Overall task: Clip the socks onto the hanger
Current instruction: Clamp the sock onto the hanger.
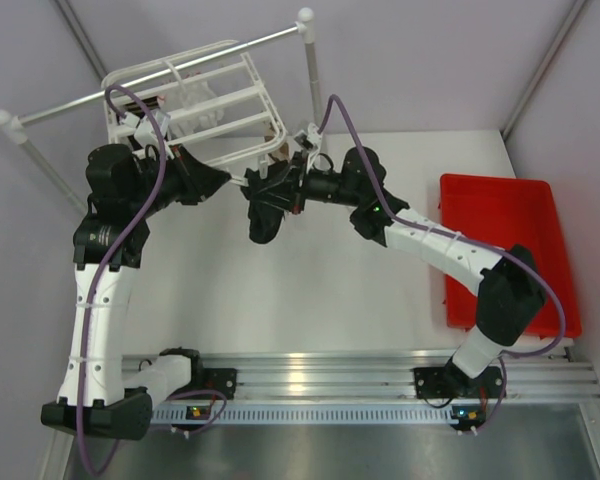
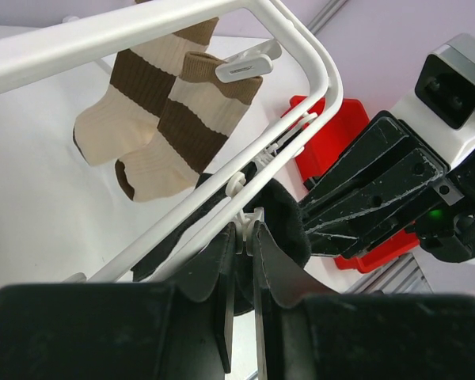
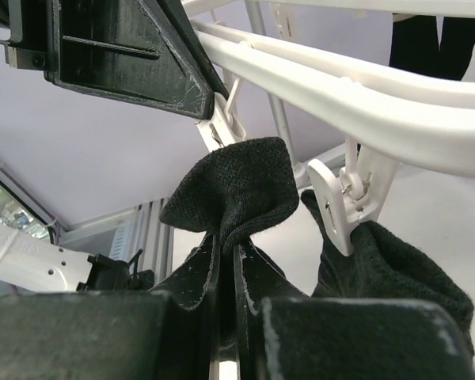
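Two cream socks point(image 2: 162, 119) and one black sock point(image 3: 388, 273) hang clipped to the hanger point(image 2: 142, 28). The left gripper point(image 2: 244, 237) is pressed together on an edge clip point(image 3: 220, 131), apparently to spread it. The right gripper point(image 3: 226, 253) pinches the other black sock point(image 3: 229, 186) just beneath, lined up to feed in.

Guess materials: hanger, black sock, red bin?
Hanger: likely moulded plastic, glossy white, with smooth rounded bars. Black sock: knit fabric, matte, with a visible looped texture, and it crumples limply where pinched. Red bin: probably plastic, uniform red with a slight sheen and a thin raised rim.
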Robot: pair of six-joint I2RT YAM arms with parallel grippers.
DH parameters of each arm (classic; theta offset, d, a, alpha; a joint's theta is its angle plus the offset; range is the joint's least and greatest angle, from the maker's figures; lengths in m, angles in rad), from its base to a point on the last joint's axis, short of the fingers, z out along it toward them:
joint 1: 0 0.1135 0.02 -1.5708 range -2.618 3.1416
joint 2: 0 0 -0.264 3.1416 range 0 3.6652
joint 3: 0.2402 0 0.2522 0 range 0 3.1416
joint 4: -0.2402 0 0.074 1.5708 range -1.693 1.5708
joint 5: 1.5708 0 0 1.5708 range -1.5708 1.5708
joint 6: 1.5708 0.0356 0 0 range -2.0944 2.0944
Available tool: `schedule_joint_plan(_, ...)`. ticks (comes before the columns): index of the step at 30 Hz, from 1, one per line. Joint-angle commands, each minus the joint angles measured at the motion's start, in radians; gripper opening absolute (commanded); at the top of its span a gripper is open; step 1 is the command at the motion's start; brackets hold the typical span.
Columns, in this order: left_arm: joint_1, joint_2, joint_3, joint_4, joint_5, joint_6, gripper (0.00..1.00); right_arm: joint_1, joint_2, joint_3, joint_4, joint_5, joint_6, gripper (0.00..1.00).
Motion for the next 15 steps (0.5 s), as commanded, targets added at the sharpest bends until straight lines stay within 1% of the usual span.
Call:
schedule_joint_plan(1,0.0,0.005,0.002,0.028,0.067,-0.015,0.0,-0.005,0.02,0.059,0.053,-0.019,0.008,0.0)
schedule_joint_plan(6,0.0,-0.004,-0.007,0.062,0.084,-0.032,0.0,0.001,0.041,0.084,0.033,-0.025,-0.001,0.0)
schedule_joint_plan(12,0.0,-0.002,-0.004,0.053,0.084,-0.029,0.0,0.001,0.044,0.085,0.025,-0.028,-0.012,0.0)
schedule_joint_plan(15,0.0,-0.002,-0.003,0.05,0.087,-0.029,0.07,0.001,0.038,0.087,0.028,-0.023,-0.012,0.0)
